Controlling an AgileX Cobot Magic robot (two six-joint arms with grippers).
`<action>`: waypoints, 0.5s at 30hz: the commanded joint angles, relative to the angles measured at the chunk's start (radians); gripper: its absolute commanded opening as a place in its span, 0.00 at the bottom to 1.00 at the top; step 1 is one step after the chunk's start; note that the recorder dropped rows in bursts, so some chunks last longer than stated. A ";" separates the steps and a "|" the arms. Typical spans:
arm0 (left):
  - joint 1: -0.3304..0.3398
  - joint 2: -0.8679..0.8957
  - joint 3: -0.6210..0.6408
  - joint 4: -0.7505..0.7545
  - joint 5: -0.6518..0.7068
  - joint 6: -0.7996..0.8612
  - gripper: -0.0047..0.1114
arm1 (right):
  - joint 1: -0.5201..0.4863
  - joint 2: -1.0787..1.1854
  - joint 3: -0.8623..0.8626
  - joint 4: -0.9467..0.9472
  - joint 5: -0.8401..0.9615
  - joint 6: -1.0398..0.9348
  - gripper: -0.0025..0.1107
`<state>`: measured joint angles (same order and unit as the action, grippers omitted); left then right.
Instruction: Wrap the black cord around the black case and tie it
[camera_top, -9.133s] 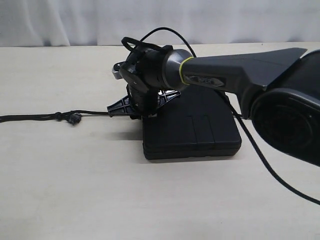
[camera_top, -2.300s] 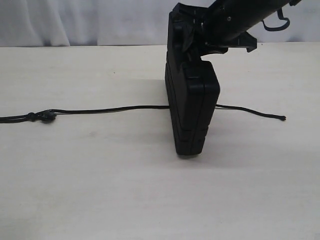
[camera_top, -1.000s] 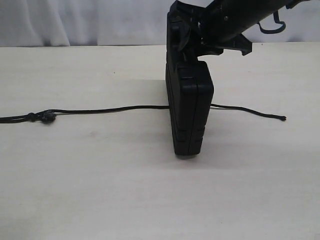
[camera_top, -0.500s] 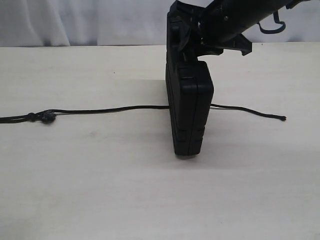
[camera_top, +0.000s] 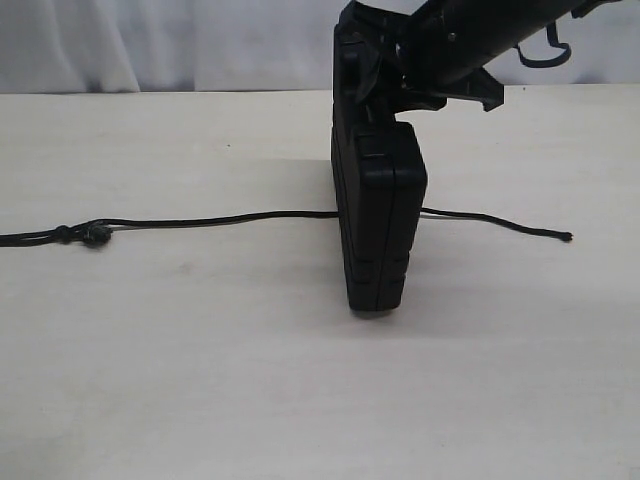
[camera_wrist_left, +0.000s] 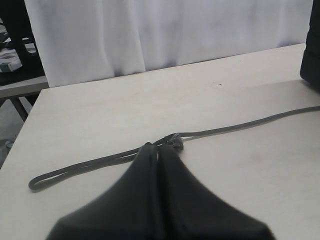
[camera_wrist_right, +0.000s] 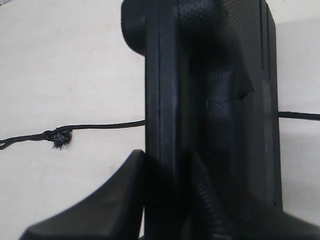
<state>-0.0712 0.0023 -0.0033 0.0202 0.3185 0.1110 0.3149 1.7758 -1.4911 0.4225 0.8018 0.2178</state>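
Note:
The black case (camera_top: 378, 225) stands upright on one narrow edge in the middle of the table. My right gripper (camera_top: 375, 70) comes in from the upper right and is shut on its top end. In the right wrist view the fingers (camera_wrist_right: 127, 195) clamp the case (camera_wrist_right: 215, 90) at the gripper (camera_wrist_right: 165, 160). The black cord (camera_top: 230, 218) lies on the table and passes under or behind the case, knot (camera_top: 95, 235) at left, tip (camera_top: 568, 236) at right. My left gripper (camera_wrist_left: 157, 148) is shut and empty, with the cord's knot (camera_wrist_left: 175, 142) seen just past its tips. It is out of the exterior view.
The cord's doubled loop (camera_wrist_left: 65, 172) lies toward the table's left edge (camera_wrist_left: 22, 120). A white curtain (camera_top: 150, 40) hangs behind the table. My right arm (camera_top: 500, 30) reaches in above the far right of the table.
Nine seconds ago the case lay flat under my right arm; now it stands on edge over the cord. It turned slightly two seconds ago. The case has not moved in the last second.

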 joint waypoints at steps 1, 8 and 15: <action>0.000 -0.002 0.003 0.036 -0.017 0.006 0.04 | 0.003 0.004 0.003 0.015 0.007 0.005 0.06; 0.000 -0.002 0.003 -0.154 -0.648 -0.080 0.04 | 0.003 0.004 0.003 0.015 0.007 0.005 0.06; 0.000 -0.002 -0.027 -0.086 -0.810 -0.458 0.04 | 0.003 0.004 0.003 0.015 0.007 0.005 0.06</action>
<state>-0.0712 0.0023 -0.0019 -0.0942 -0.5065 -0.2524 0.3149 1.7758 -1.4911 0.4242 0.8018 0.2178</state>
